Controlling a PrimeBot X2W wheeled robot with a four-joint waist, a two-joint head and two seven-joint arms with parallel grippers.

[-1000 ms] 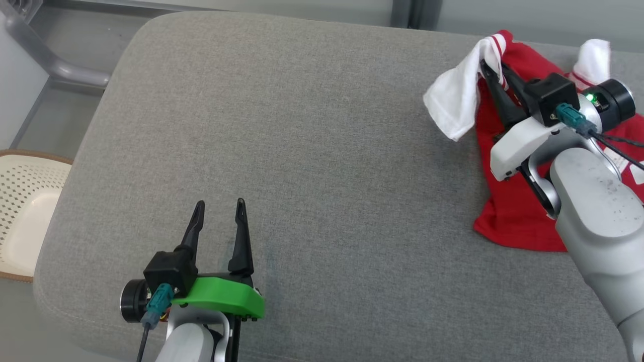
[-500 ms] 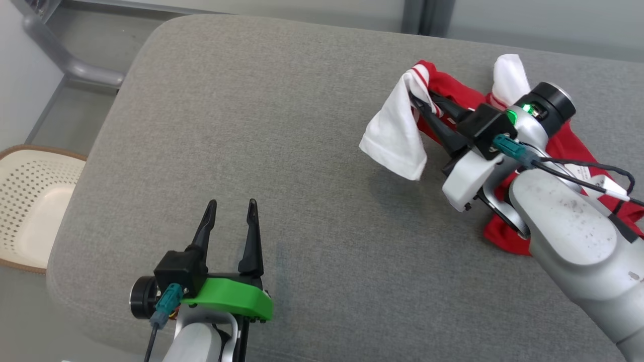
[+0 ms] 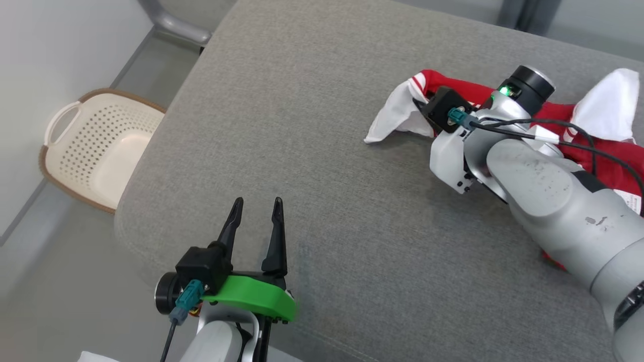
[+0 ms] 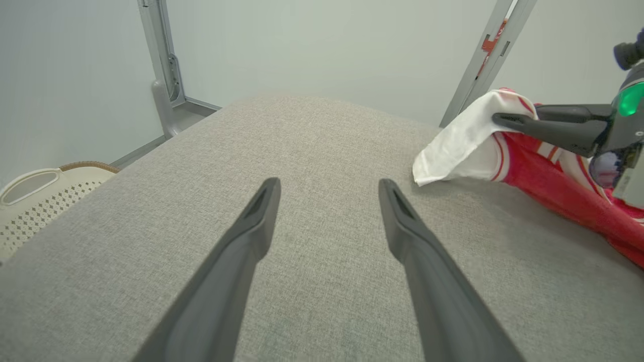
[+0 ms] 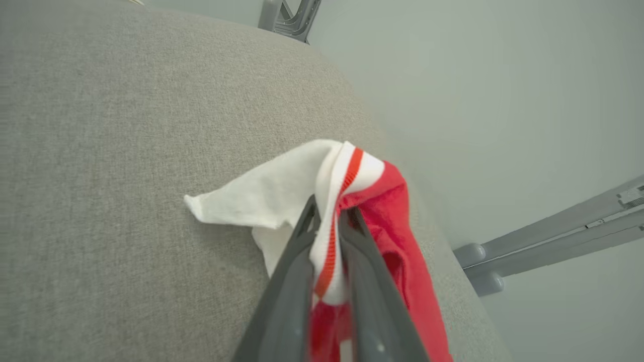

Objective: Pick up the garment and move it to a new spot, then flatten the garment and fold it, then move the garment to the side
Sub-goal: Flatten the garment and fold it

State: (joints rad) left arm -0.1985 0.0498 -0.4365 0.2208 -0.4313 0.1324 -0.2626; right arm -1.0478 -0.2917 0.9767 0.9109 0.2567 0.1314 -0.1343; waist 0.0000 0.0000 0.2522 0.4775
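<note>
The garment [image 3: 443, 83] is red with white sleeves and striped cuffs, and lies crumpled on the right of the grey cushion [image 3: 327, 151]. My right gripper [image 5: 329, 213] is shut on the striped cuff of one white sleeve [image 3: 395, 118], which droops onto the cushion. In the left wrist view the right gripper [image 4: 518, 114] holds that sleeve low over the fabric. The other white sleeve [image 3: 611, 108] sticks up behind my right arm. My left gripper [image 3: 256, 203] is open near the cushion's front edge, nothing between its fingers [image 4: 251, 221].
A cream perforated laundry basket [image 3: 95, 151] stands on the floor left of the cushion, also in the left wrist view as the basket [image 4: 30, 201]. Grey metal frame legs [image 4: 163, 75] rise behind the cushion. Bare cushion lies between the two grippers.
The head camera has turned, shifting the whole picture. My right gripper has carried the cuff leftward and lower, so the white sleeve now touches the cushion. The left gripper has stayed open.
</note>
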